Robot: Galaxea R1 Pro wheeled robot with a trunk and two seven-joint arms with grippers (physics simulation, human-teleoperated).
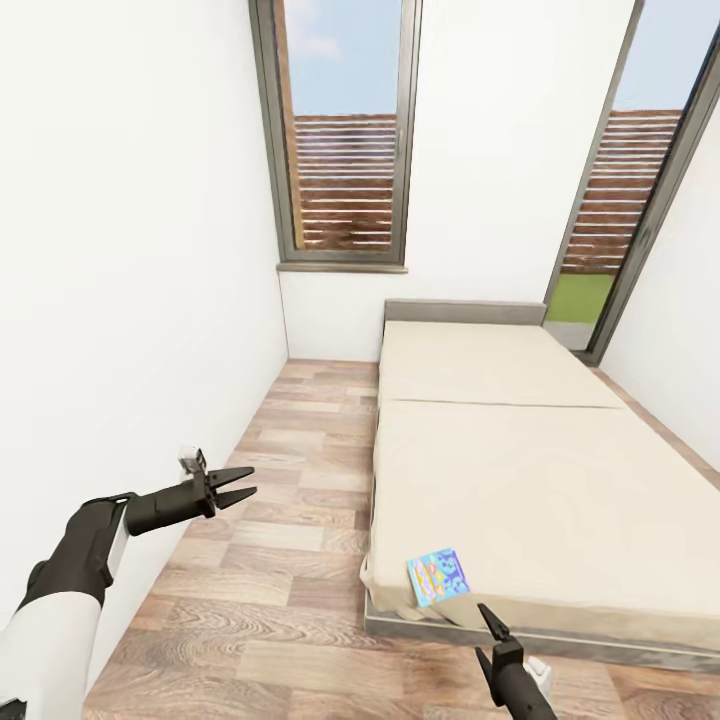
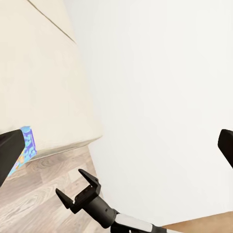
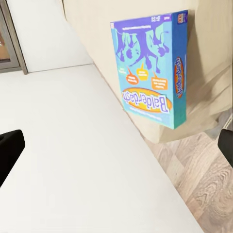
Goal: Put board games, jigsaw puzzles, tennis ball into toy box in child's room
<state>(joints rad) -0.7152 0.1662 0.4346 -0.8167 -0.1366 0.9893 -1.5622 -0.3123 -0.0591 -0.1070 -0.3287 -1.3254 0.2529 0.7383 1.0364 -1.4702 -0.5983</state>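
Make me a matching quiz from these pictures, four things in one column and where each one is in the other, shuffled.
Things:
1. blue board game
2. left hand
3. right hand
4. headboard

Places:
A. over the wooden floor, beside the white wall
B. far end of the bed, under the windows
C. near corner of the mattress
D. just short of the bed's near edge, below the game

Pairs: 1-C, 2-A, 3-D, 4-B

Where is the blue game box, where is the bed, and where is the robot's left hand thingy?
blue game box point(image 3: 151, 68): right wrist view, on its printed front face.
bed point(image 1: 520, 470): head view, on the bare beige mattress cover.
left end effector point(image 1: 238, 484): head view, midway between its two open fingertips.
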